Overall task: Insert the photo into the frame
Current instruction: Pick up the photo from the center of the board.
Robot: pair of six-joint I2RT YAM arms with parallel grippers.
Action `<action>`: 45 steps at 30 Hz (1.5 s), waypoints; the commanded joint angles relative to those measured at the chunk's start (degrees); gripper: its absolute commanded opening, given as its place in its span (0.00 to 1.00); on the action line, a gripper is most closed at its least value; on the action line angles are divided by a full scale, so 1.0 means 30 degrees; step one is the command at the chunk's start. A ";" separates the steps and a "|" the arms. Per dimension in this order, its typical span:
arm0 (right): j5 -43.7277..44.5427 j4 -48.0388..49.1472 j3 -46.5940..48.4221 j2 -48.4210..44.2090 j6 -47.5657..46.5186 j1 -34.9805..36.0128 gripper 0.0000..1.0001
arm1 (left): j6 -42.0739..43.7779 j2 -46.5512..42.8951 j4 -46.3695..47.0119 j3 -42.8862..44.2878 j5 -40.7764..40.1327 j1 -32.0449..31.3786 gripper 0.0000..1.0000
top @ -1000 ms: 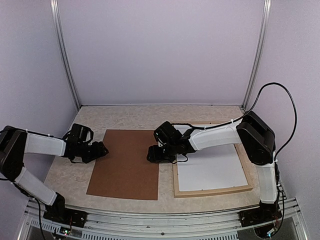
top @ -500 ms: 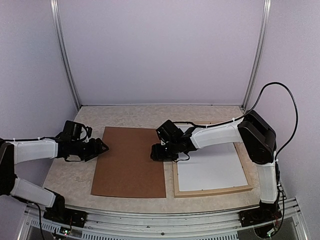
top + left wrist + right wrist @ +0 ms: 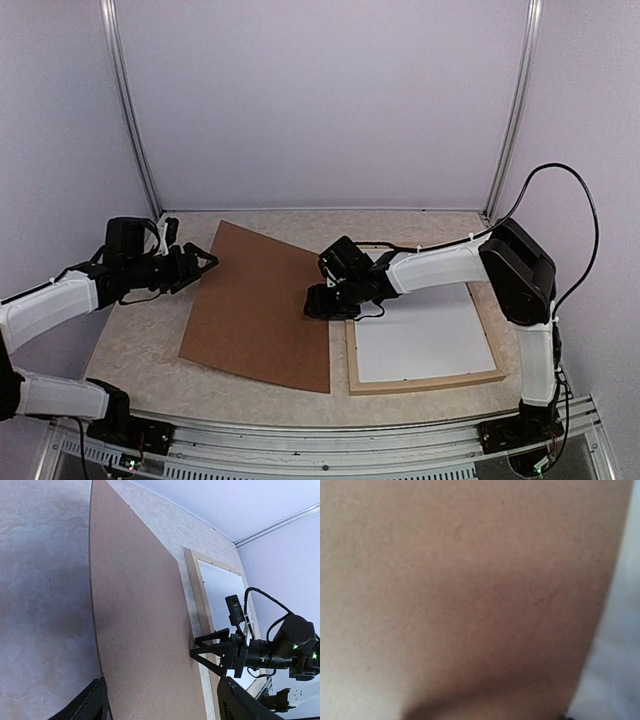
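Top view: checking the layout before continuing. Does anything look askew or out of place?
Yes: the brown board sits skewed, its edges not parallel to the frame beside it; the left claw is at its left edge.

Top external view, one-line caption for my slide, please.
Left claw and right claw, both open, flank the brown backing board beside the pale wooden frame.

Brown board (image 3: 258, 308) — left edge lifted.
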 commanded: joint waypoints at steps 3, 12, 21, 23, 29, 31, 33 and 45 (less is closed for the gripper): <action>-0.4109 0.2676 -0.2208 0.0847 -0.0018 0.0047 0.64 | -0.0825 -0.0626 0.0801 0.0944 0.4087 -0.1189 0.73; -0.6137 0.5200 -0.3048 0.0945 -0.0054 -0.0008 0.65 | -0.1476 -0.0761 0.1693 0.1482 0.3588 -0.3135 0.72; -0.8154 0.8138 -0.3827 0.1112 0.0363 -0.0120 0.66 | -0.1079 -0.0516 0.1112 0.2873 0.2339 -0.4918 0.72; -0.8625 0.8887 -0.4022 0.1163 0.0535 -0.0128 0.67 | -0.0990 -0.0450 0.1078 0.3127 0.2128 -0.5282 0.72; -0.9191 0.9796 -0.4420 0.0840 0.0559 -0.0227 0.67 | -0.0461 -0.0055 0.0289 0.4341 0.0668 -0.6928 0.72; -0.9176 0.9767 -0.4508 0.0625 0.0448 -0.0264 0.67 | -0.0037 0.0199 -0.0238 0.4785 -0.0114 -0.7441 0.72; -0.9227 0.9766 -0.4546 0.0460 0.0270 -0.0292 0.67 | 0.0301 0.0450 -0.0431 0.5182 -0.0657 -0.7963 0.74; -0.7970 0.6282 -0.4196 -0.2429 -0.1141 -0.1121 0.67 | 0.0805 0.1717 -0.0416 0.5867 -0.1853 -0.8884 0.75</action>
